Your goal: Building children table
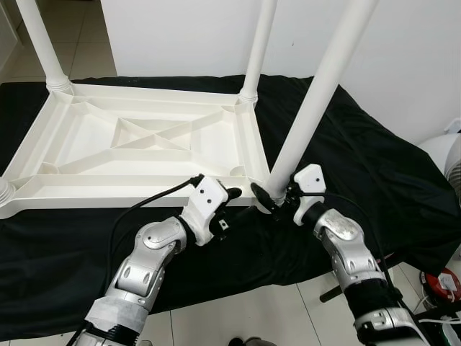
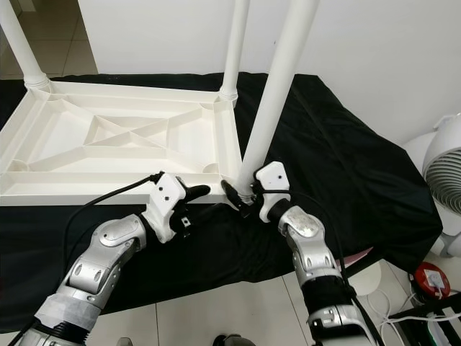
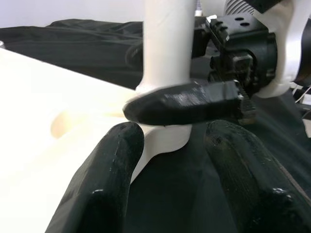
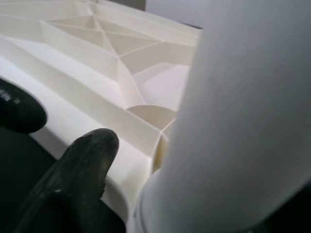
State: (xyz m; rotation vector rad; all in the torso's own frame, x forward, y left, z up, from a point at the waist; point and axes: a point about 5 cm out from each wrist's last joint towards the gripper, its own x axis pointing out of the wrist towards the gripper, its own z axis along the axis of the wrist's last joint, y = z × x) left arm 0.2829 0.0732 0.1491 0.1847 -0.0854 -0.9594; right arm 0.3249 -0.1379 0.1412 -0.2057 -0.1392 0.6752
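A white children's table (image 1: 130, 191) lies upside down on a black cloth (image 1: 360, 158), ribbed underside up. Two legs stand at its far corners (image 1: 43, 43) (image 1: 259, 43), and a leg base shows at the near left corner (image 1: 3, 191). A long white leg (image 1: 317, 94) rises tilted from the near right corner. My right gripper (image 1: 272, 198) is open around this leg's base, one finger (image 3: 189, 102) lying across it. My left gripper (image 1: 238, 204) is open just left of that corner, its fingers (image 3: 107, 179) spread with nothing between them.
The cloth-covered surface ends close in front of me, with tiled floor (image 1: 252, 310) below. A white fan (image 2: 446, 173) and a red object (image 1: 441, 282) with cables sit at the right. A white wall (image 1: 180, 36) stands behind the table.
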